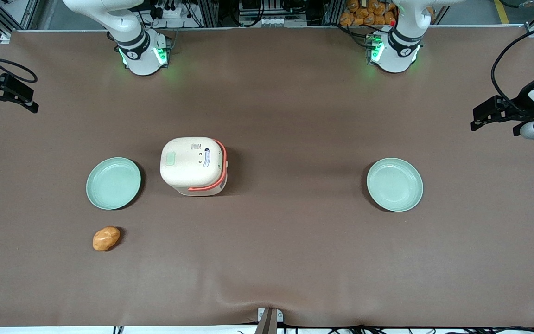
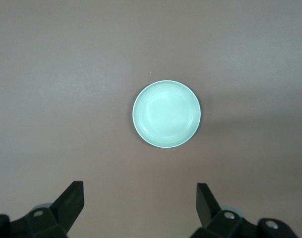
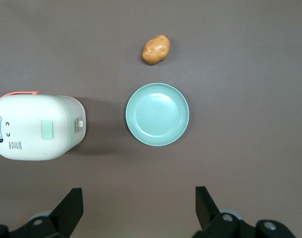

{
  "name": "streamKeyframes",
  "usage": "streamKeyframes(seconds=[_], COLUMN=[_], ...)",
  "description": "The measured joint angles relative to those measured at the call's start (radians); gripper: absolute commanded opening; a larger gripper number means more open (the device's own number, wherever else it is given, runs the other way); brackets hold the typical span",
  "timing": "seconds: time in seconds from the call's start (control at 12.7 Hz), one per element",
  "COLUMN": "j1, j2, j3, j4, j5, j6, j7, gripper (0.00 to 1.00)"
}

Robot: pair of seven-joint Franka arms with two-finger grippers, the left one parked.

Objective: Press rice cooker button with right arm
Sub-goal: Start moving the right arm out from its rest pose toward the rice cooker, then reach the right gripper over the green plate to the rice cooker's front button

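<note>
**Mira:** Rice cooker [image 1: 193, 165], the small cream rounded-square one with the orange-red handle band, where does it stand?

**Tom:** On the brown table cover [image 1: 290, 116], about midway between the front camera's edge and the arm bases, and somewhat toward the working arm's end. Its lid is down, and a pale green square patch [image 1: 170, 159] shows on top beside a small oval label [image 1: 206, 157].

**Mira:** What lies near it?

**Tom:** A pale green round plate [image 1: 113, 183] sits just beside it, toward the working arm's end, not touching it. A golden-brown lumpy potato [image 1: 106, 238] lies near that plate, nearer to the front camera. A second pale green round plate [image 1: 394, 184] rests well apart, toward the parked arm's end.

**Mira:** And the right arm?

**Tom:** Its white base with black joint bands [image 1: 139, 46] stands at the table edge farthest from the front camera, with green lights lit. The black two-finger gripper [image 3: 139, 208] hangs high over the working arm's end of the table, well apart from the cooker, looking straight down.

**Mira:** Is it holding anything?

**Tom:** No. The fingers [image 3: 71, 206] are spread wide with only bare cover between them. In the wrist view the cooker [image 3: 35, 127], the nearer plate [image 3: 157, 114] and the potato [image 3: 156, 49] all lie below it, untouched.
</note>
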Motion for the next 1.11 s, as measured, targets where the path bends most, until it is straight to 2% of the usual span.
streamKeyframes(seconds=[0.55, 0.79, 0.95, 1.11], j1=[0.007, 0.009, 0.011, 0.014], j2=[0.004, 0.018, 0.036, 0.065], j3=[0.007, 0.069, 0.131, 0.181], j4=[-0.007, -0.044, -0.101, -0.132], j5=[0.002, 0.003, 0.003, 0.003], j6=[-0.005, 0.040, 0.126, 0.176], j7=[0.000, 0.004, 0.077, 0.162], gripper=[1.00, 1.00, 0.68, 0.49])
